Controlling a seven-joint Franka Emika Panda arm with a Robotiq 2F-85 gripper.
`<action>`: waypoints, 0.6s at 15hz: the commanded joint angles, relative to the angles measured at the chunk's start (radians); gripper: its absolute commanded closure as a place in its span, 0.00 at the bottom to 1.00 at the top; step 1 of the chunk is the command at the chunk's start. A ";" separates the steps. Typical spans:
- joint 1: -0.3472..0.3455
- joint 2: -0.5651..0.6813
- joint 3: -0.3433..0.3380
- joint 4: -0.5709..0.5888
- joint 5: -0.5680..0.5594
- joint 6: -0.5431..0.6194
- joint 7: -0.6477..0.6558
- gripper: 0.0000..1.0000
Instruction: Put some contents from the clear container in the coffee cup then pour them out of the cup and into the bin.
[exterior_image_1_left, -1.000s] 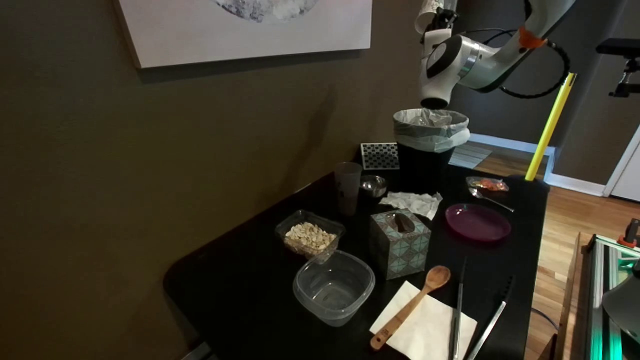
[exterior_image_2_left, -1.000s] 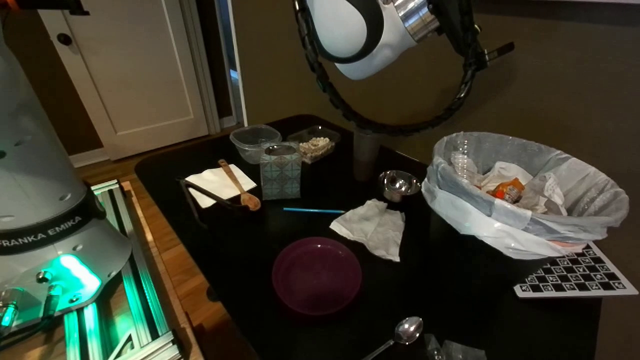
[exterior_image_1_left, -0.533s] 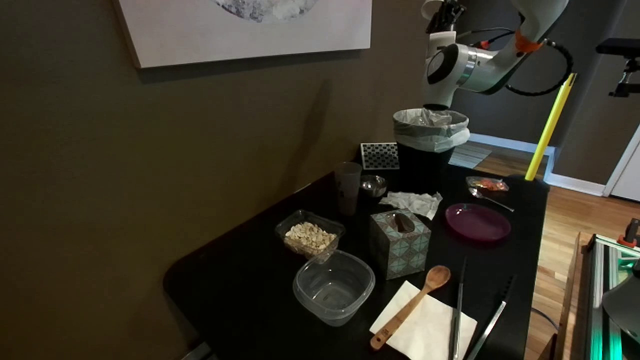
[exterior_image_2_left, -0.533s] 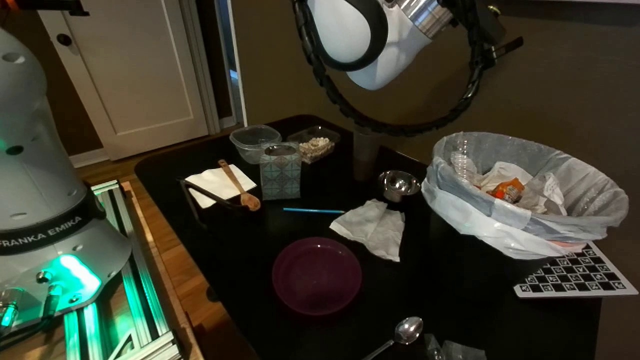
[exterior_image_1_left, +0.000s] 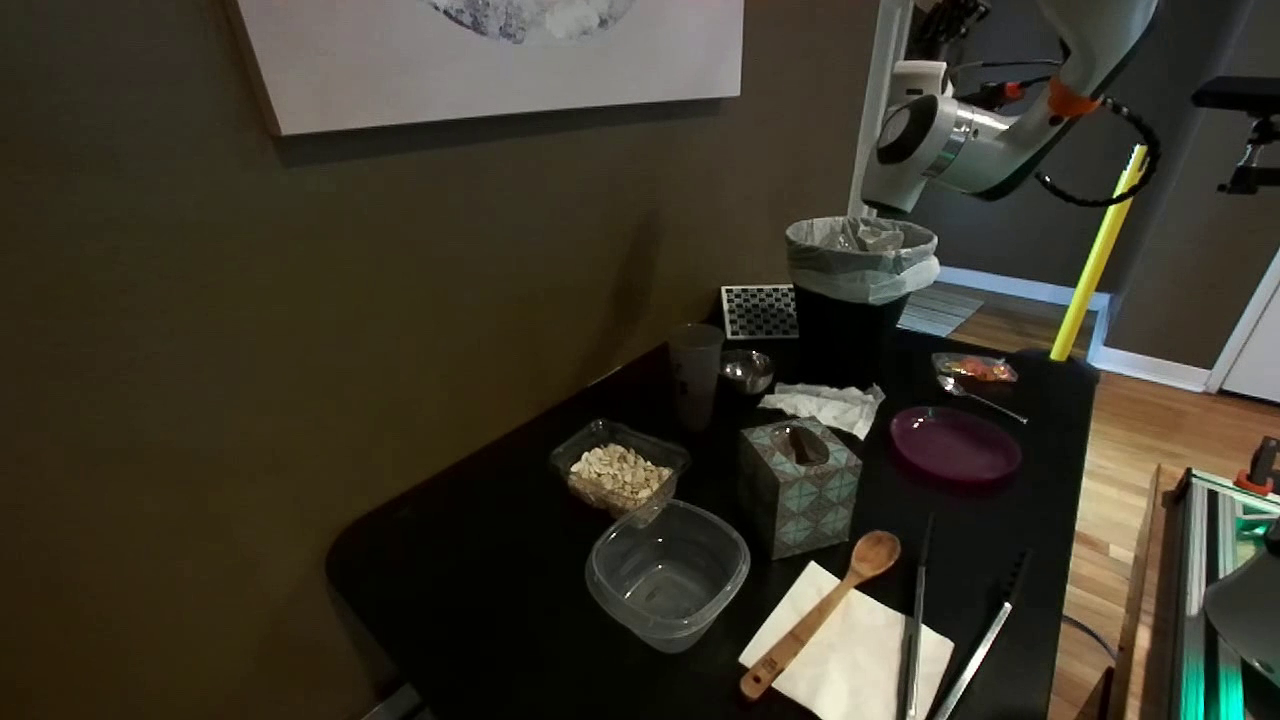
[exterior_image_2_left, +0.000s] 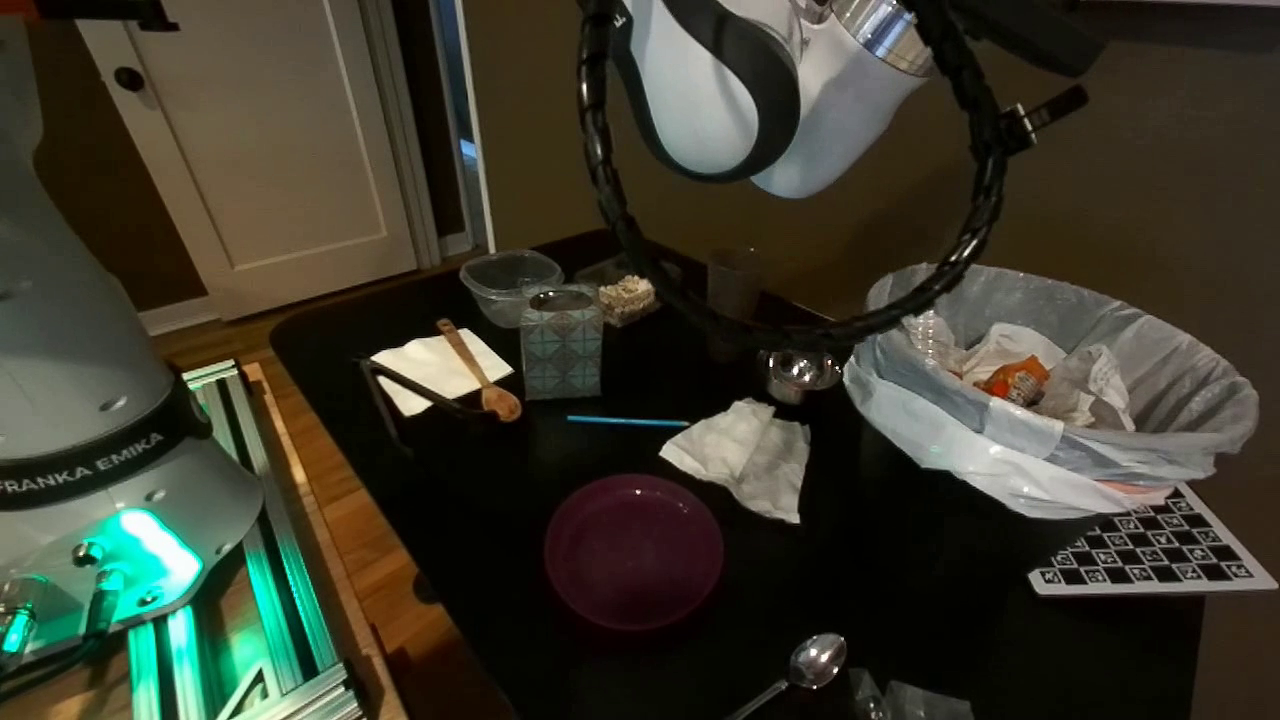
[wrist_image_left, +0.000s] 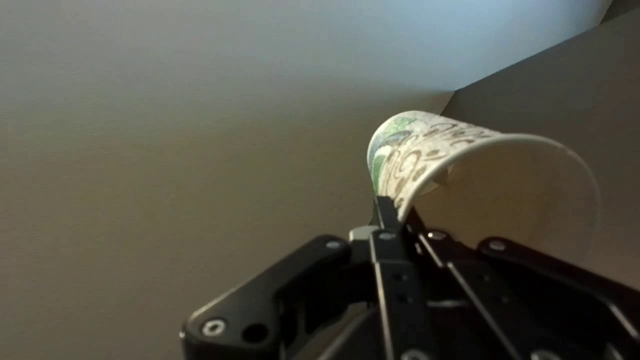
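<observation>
Well, the hand (wrist_image_left: 400, 214) pinches the coffee cup (wrist_image_left: 472, 172) by its rim, at the hand's two o'clock in the wrist view.

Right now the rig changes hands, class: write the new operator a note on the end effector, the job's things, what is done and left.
End effector: shut on the wall of the patterned paper cup, likely the one the job means. The cup is tipped; no heap shows inside, its bottom is unclear.
Contents: oat-like flakes, in the small clear container on the table.
Bin: also on the table, holding an orange wrapper; no flakes discernible.
Done: cup gripped and tipped; whether any flakes were poured cannot be told.
Left: probably check the cup is empty; if not, pour over the bin.
</observation>
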 joint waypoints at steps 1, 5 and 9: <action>-0.098 -0.012 0.115 0.019 0.101 0.072 -0.067 0.99; -0.152 0.006 0.191 0.093 0.279 0.154 -0.070 0.99; -0.162 0.023 0.206 0.148 0.342 0.181 -0.083 0.99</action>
